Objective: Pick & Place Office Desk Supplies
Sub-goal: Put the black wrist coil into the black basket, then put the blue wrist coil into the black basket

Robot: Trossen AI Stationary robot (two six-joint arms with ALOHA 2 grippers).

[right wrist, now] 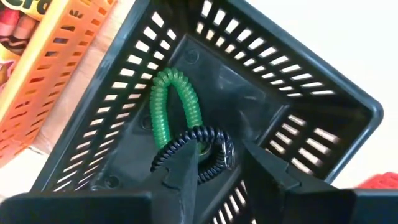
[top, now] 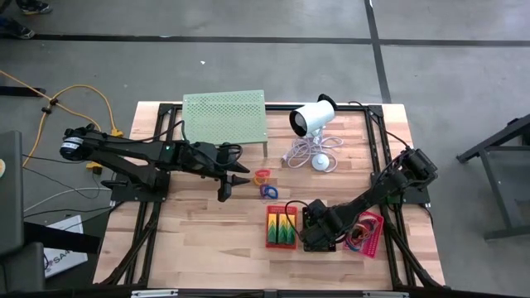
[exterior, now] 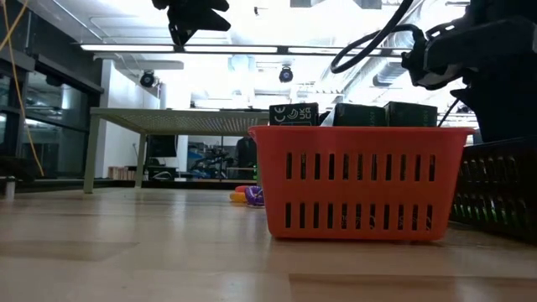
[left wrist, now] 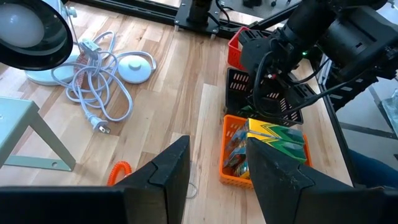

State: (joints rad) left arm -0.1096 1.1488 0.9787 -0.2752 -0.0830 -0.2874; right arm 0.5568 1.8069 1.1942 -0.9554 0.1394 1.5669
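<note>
High view: light wooden table on grey floor.

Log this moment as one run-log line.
right gripper: open, inside black basket over green coil and black coil | left gripper: open, near red loop

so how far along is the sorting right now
Done: green packs stand in the red basket, and bands lie in the pink basket. In hand: the right gripper is down inside the black basket, fingers apart over a green coil loop and a black one on its floor. Left: a red loop and a blue loop lie on the table by the open left gripper.
</note>
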